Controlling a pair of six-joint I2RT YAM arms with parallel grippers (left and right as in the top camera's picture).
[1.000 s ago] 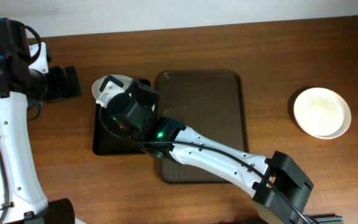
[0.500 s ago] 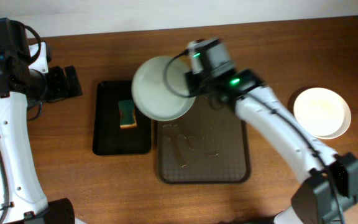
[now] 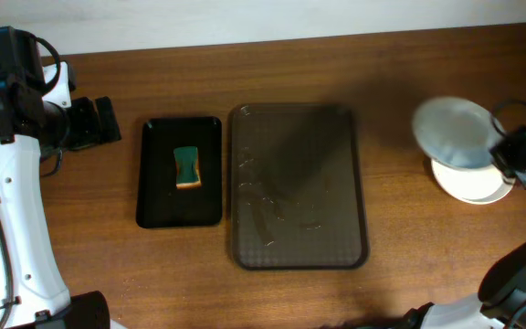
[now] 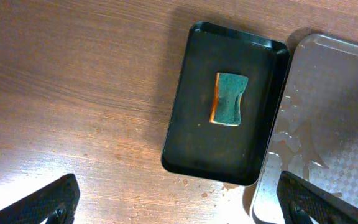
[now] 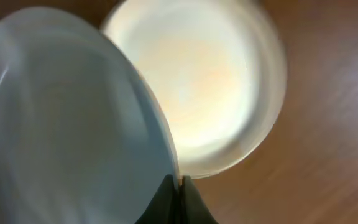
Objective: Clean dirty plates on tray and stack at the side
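The brown wooden worktop (image 3: 400,73) carries everything. Well to the left of the right tool (image 3: 510,153) lies the large dark-brown translucent rectangular tray (image 3: 336,183). Its raised rim and rounded corners sit square to the worktop's edges, and water beads dot its floor. A wide band of open wood separates its right rim from that tool.

Ahead of the left tool (image 4: 179,204) sits the smaller black rectangular tray (image 4: 191,143). Its right rim runs just beside the brown tray's left rim; whether the two rims touch cannot be told. That tool's two fingers are spread wide, one at each lower corner of its own view. Seen from overhead it stands off the black tray's left rim, with wood between.

The right tool is pinching the rim of a round white glossy plate (image 3: 450,128), which hangs tilted. Its edge overlaps the left side of a second round white plate (image 3: 479,187) lying flat on the worktop under the tool. Contact between the two cannot be judged. Open wood lies before and behind them.

A green-and-orange sponge (image 4: 230,98) rests mid-floor in the black tray, apart from every rim.
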